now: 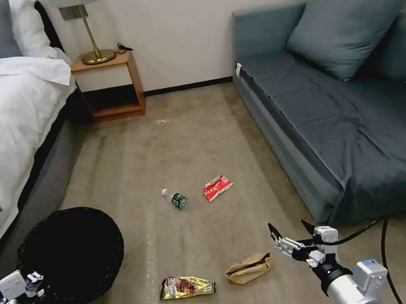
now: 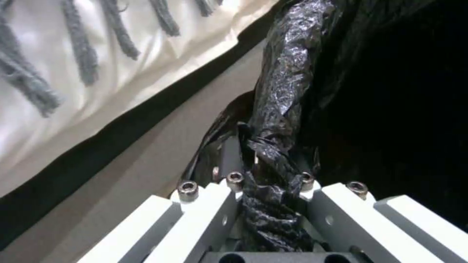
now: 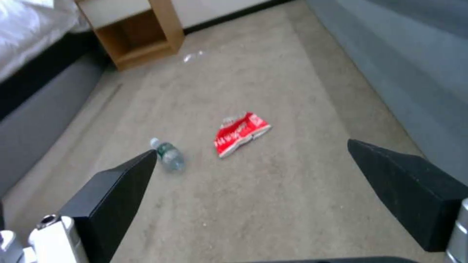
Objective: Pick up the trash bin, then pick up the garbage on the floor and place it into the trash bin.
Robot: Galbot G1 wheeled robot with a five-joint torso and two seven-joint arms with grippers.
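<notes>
Nearest the robot, the left gripper is clamped on the bag-wrapped rim of the trash bin; the left wrist view shows crinkled black plastic bunched between its closed fingers. Holding the rim this way probably keeps the wide opening turned upward and within reach, so litter can be dropped in. The bin sits at the robot's left, close beside the bed.

On the right, the right gripper hangs above the carpet with its jaws spread wide and nothing between them, seemingly ready for a first pickup. Just to its left lies the crumpled brown paper bag, the closest piece of garbage, and further left, between it and the bin, the gold-brown wrapper.

Farther out, in the middle of the open floor, the clear bottle lies on its side near the red-white wrapper; the right wrist view frames both between the open fingertips. None of the four pieces is in the bin yet.

Beyond them, a wooden nightstand with a lamp stands against the wall, and a grey-blue sofa lines the right side.
</notes>
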